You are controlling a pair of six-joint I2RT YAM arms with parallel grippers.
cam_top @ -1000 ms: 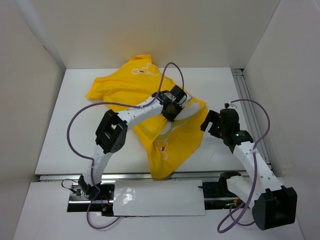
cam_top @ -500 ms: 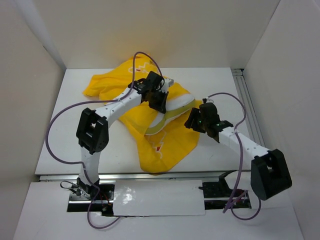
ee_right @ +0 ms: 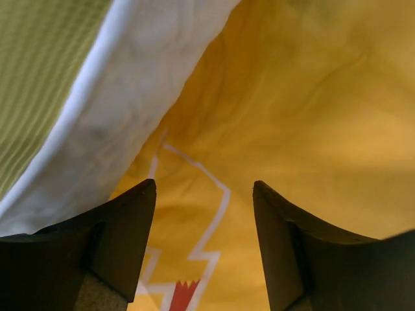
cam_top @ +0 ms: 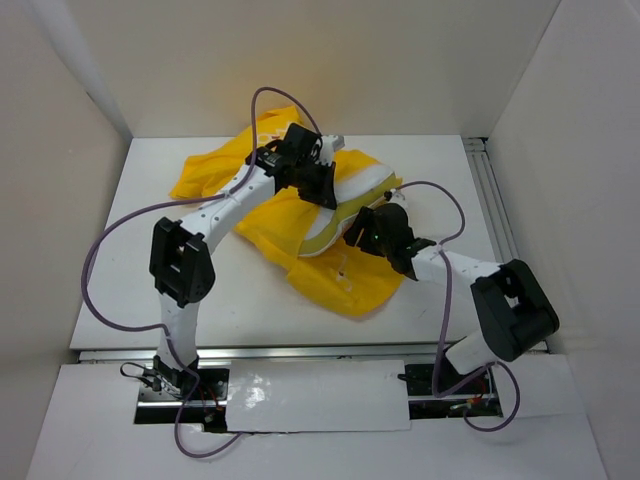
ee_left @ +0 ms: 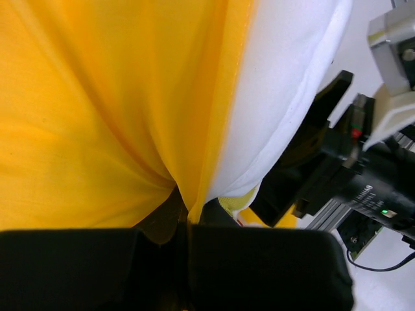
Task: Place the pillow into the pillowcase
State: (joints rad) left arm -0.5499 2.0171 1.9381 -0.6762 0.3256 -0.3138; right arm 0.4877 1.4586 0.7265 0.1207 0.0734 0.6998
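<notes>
So from the top camera we could see the whole mess: the pillowcase [cam_top: 345,285] was crumpled yellow across the middle of the counter [cam_top: 130,260]. The pillow [cam_top: 366,184] lay partly wrapped in it, just right of the middle. One white end stuck out between the folds, and how deep the rest sat inside we honestly couldn't tell. Both arms met right over that spot, but that view hid what the jaws were doing. The left wrist camera sorted that out. The left jaws were pressed together on a fold of the pillowcase [ee_left: 97,116], yellow cloth bunching down into them, with the puffy white pillow [ee_left: 285,84] just beside the fold and the right arm [ee_left: 337,175] close behind it. The right wrist camera showed the right jaws spread with nothing between them, hanging over the pillowcase [ee_right: 305,97] with its white zigzag print [ee_right: 217,207], next to the pillow [ee_right: 123,110] edge.
</notes>
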